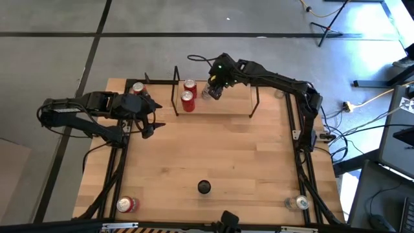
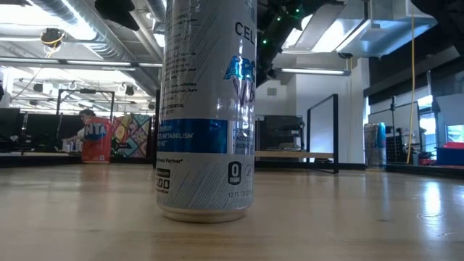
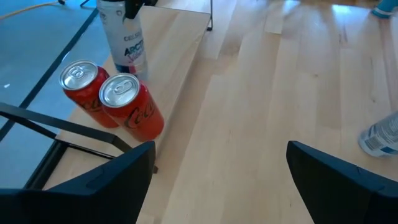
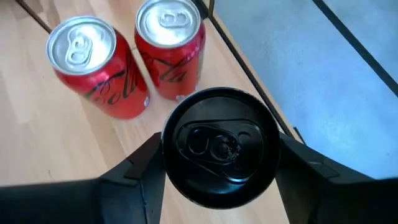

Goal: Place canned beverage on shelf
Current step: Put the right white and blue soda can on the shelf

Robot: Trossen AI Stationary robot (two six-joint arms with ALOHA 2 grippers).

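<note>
The shelf (image 1: 226,97) is a low light-wood board with black wire frames, at the table's far edge. Two red cola cans (image 1: 188,94) stand upright on its left part; they also show in the right wrist view (image 4: 124,68). My right gripper (image 1: 215,89) is above the shelf, just right of the red cans, shut on a white and blue can with a black top (image 4: 217,146). My left gripper (image 1: 150,126) is open and empty over the table, left of the shelf. My right gripper pinches the white can's upper sides, just below its black top rim (image 4: 166,155), between its two fingers (image 4: 140,180). The fingers come from above, pointing down. The can is tilted (image 3: 124,43), its base at the shelf board; whether it rests there I cannot tell.
A second white and blue can (image 1: 204,188) stands near the table's near edge, filling the low view (image 2: 206,109). A red can (image 1: 137,88) stands left of the shelf. A red can (image 1: 127,204) is at the near left corner and a silver can (image 1: 297,203) at the near right.
</note>
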